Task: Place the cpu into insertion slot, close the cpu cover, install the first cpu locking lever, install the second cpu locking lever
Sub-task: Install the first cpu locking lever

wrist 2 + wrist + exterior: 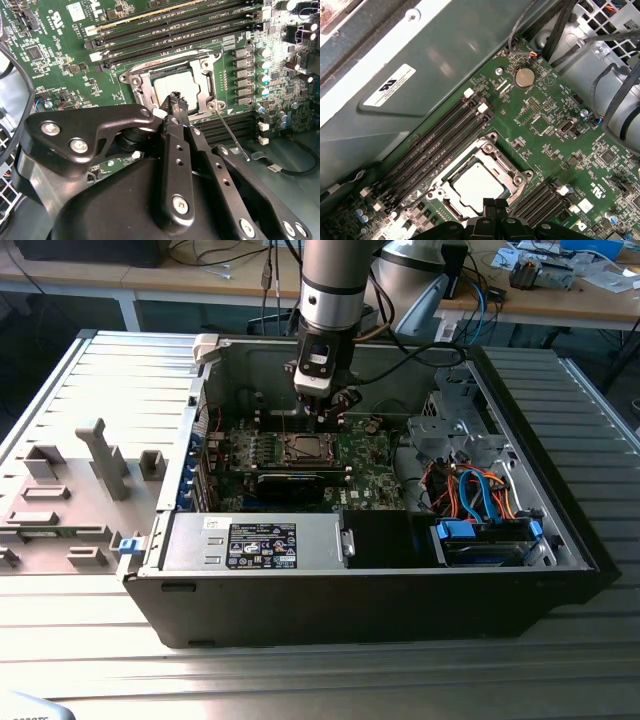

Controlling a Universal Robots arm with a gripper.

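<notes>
The cpu (172, 84) lies flat in the insertion slot (134, 80) on the green motherboard, its silvery top showing through the window of the cpu cover (205, 67), which lies down over it. In the first wrist view the cpu (476, 184) sits framed by the cover (492, 152). My gripper (176, 100) is shut, its black fingertips together just above the socket's near edge with nothing seen between them. A thin metal locking lever (231, 135) sticks out from the socket's corner, beside the fingers. In the exterior view my gripper (322, 420) hangs over the socket (303, 448).
Rows of memory slots (170, 30) flank the socket. The open computer case (560, 540) has a power supply (260, 540) at the front, a drive cage with orange and blue cables (480, 495) on the exterior view's right, and a grey fixture (100, 465) on its left.
</notes>
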